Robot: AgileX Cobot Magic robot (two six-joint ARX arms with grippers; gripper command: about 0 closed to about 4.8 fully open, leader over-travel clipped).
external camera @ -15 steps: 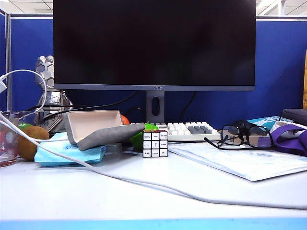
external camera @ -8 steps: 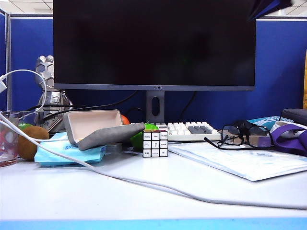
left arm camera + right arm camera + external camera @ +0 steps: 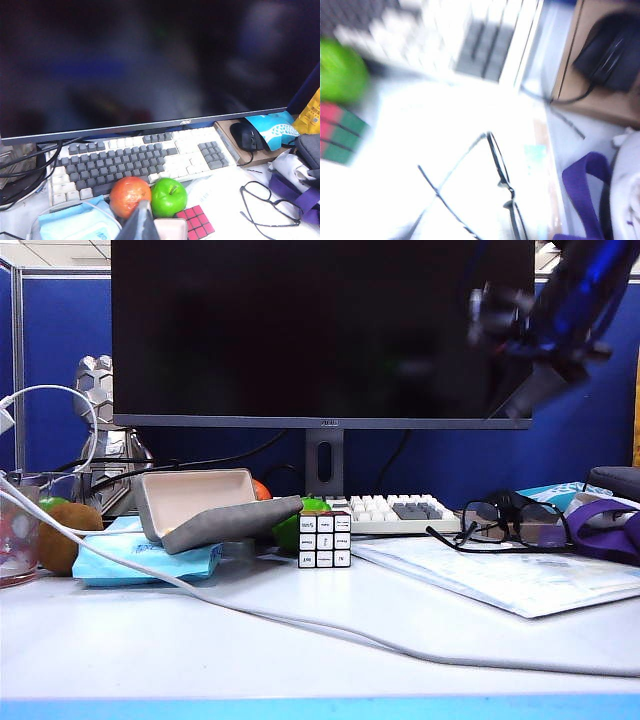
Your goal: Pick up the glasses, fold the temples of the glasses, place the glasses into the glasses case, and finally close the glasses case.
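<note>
The black glasses (image 3: 505, 521) lie on white papers at the right of the desk, temples (image 3: 443, 538) unfolded. The grey glasses case (image 3: 205, 506) stands open on a light blue tissue packet at the left, beige lining showing. My right gripper (image 3: 525, 395) hangs blurred high above the glasses in front of the monitor. The right wrist view looks down on the glasses (image 3: 496, 182) and shows no jaws. My left gripper (image 3: 142, 215) appears as a dark closed wedge above the case (image 3: 172, 230), shut and empty. The glasses (image 3: 265, 202) lie far off to its side.
A cube puzzle (image 3: 324, 540), green apple (image 3: 168, 196) and orange fruit (image 3: 129, 196) sit beside the case. Behind are a keyboard (image 3: 395, 512), a big monitor (image 3: 320, 330) and a mouse (image 3: 247, 136). A white cable (image 3: 300, 622) crosses the desk. A purple-strapped bag (image 3: 605, 525) lies right of the glasses.
My right arm has come down into the exterior view from the top right and now hangs above the glasses. Nothing on the desk has moved.
</note>
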